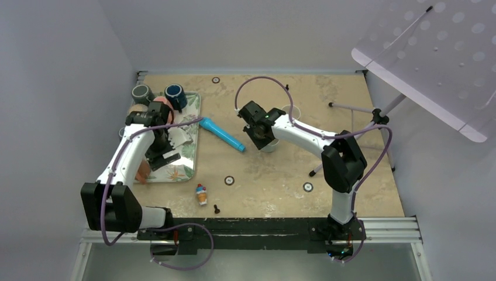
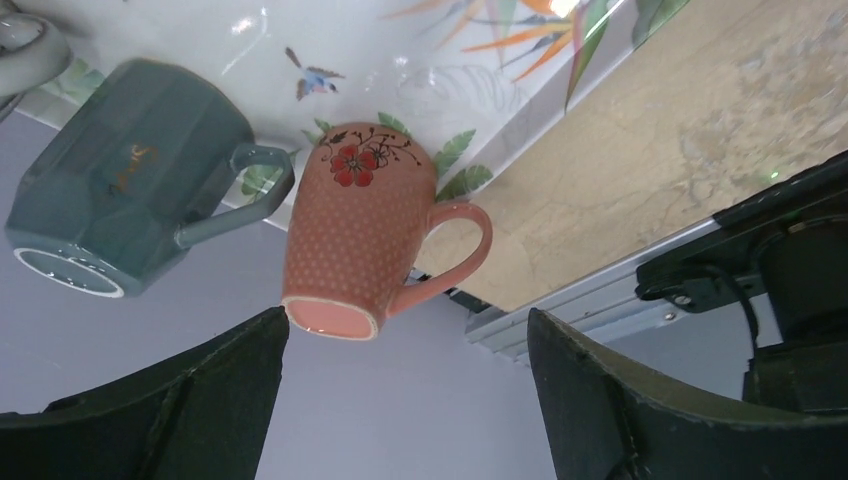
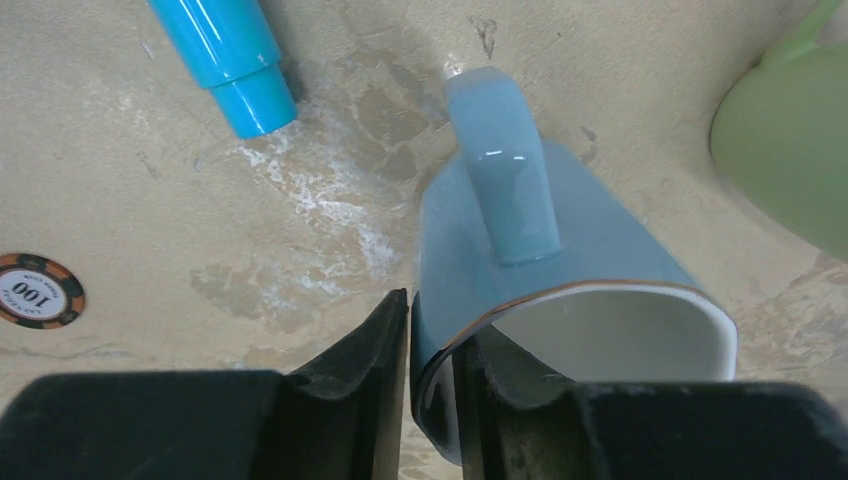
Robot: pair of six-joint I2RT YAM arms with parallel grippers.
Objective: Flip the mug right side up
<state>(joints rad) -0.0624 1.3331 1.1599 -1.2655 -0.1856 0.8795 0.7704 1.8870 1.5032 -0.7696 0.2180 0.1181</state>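
A light blue mug (image 3: pixel 560 250) with a white inside has its rim between the opening fingers of my right gripper (image 3: pixel 430 320). One finger is inside the rim and one is outside on the wall. The mug is tilted, with its handle (image 3: pixel 505 180) facing up and its mouth toward the wrist camera. In the top view my right gripper (image 1: pixel 260 133) is near the table's middle, and the mug (image 1: pixel 269 144) shows just below it. My left gripper (image 2: pixel 405 340) is open and empty. It hovers over the tray (image 1: pixel 190 153) near a pink flowered mug (image 2: pixel 360 235).
A teal mug (image 2: pixel 120 215) lies on its side beside the pink one on the tray. A grey mug (image 1: pixel 142 93) and a dark blue mug (image 1: pixel 175 96) stand at the tray's far end. A blue marker (image 1: pixel 223 134), a green mug (image 3: pixel 790 150), poker chips (image 1: pixel 229 180) and a small bottle (image 1: pixel 202 194) lie on the table.
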